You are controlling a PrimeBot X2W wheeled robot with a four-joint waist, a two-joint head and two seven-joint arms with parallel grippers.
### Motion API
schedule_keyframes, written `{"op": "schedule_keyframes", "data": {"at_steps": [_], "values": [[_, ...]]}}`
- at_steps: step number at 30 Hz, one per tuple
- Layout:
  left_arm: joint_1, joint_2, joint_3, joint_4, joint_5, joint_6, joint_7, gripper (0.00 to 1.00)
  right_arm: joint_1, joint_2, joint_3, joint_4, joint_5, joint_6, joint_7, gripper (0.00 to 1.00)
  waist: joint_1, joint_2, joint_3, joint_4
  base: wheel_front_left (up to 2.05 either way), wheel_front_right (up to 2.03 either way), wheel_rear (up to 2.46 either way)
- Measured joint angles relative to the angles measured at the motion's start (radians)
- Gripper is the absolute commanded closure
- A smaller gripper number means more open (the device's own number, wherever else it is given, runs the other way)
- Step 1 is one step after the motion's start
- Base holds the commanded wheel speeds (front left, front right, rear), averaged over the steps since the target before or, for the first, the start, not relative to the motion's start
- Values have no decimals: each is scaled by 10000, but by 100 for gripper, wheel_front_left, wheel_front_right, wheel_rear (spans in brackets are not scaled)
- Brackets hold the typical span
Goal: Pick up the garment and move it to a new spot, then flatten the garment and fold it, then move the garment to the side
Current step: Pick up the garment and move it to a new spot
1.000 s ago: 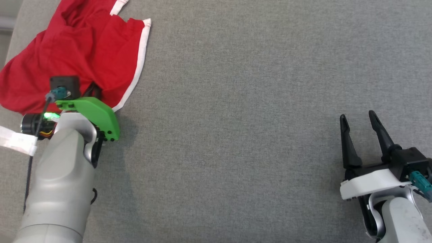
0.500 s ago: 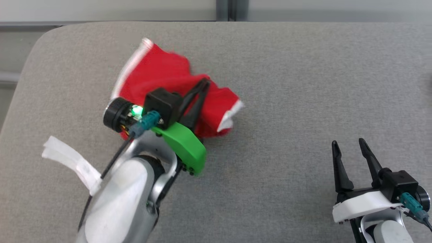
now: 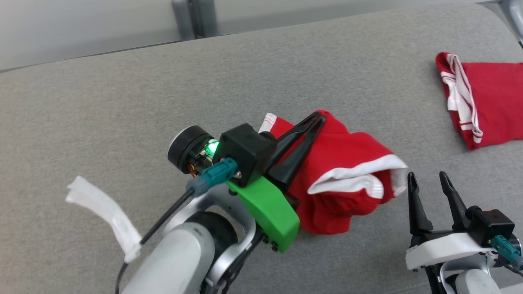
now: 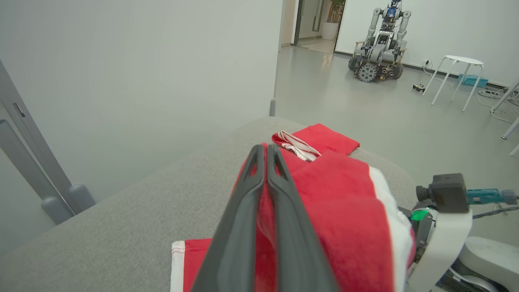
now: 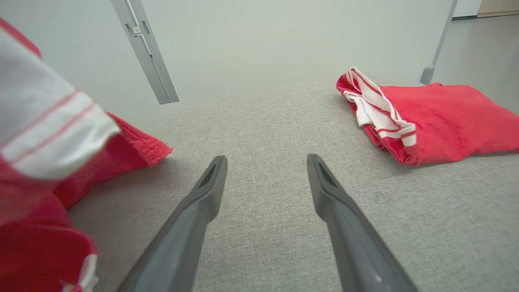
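Since a sec ago the garment [image 3: 347, 175] has come w/ the left gripper [image 3: 320, 117], jaws clamped on a pinch of red cloth, from the left end of the cushion [image 3: 122, 102] to its middle, bunched beside the empty, wide-spread right gripper [image 3: 427, 176], so the trailing hem could snag there & slip the pinch.

Surface: grey fabric pad [image 3: 122, 102] | far right: folded red garment [image 3: 494, 102] | middle: bunched red garment [image 3: 347, 151], lower part resting

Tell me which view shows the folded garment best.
Right wrist view: the folded garment is close, its striped band clear. The head view shows it smaller, at the edge; the left wrist view, far off, partly behind the held garment.
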Motion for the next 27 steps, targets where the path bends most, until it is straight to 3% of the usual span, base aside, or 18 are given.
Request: {"op": "schedule_keyframes", "data": {"at_steps": [3, 7, 11, 12, 13, 14, 15, 22, 27], "values": [[5, 86, 307, 1469, -159, 130, 169, 100, -54, 0, 73, 71, 159, 0, 0, 0, 0, 0, 63, -473, 0, 0, 0], [-143, 276, 790, 4520, -299, 301, 13, 100, -165, 2, 234, 221, 337, -2, 0, 0, 0, 0, 189, -1061, 0, 0, 0], [-478, 339, 984, 7417, -96, 380, -965, 100, -229, 12, 391, 355, 405, 0, 0, 0, 0, 0, 302, -1552, 0, 0, 0], [-538, 280, 1012, 7983, -71, 399, -1363, 94, -228, 6, 382, 368, 412, 0, 0, 0, 0, 0, 321, -1659, 0, 0, 0], [-630, 238, 1032, 8418, -25, 420, -1756, 72, -221, 6, 359, 372, 414, 0, 0, 0, 0, 0, 332, -1746, 0, 0, 0], [-713, 199, 1039, 8671, -13, 426, -2105, 12, -205, 6, 334, 376, 414, 0, 0, 0, 0, 0, 337, -1803, 0, 0, 0], [-801, 130, 1064, 8936, -23, 426, -2506, 0, -182, 8, 268, 389, 412, 0, 0, 0, 0, -1, 325, -1843, 0, 0, 0], [-457, -25, 1645, 8794, -169, 953, -5496, 0, 114, 17, -176, 332, 107, 0, 0, 0, 0, 0, 50, -1632, 0, 0, 0], [1698, 213, 2157, 7292, -257, 1699, -6924, 0, 616, 15, -713, 44, -305, 0, -2, 0, 0, 0, -477, -1099, 0, 0, 0]]}}
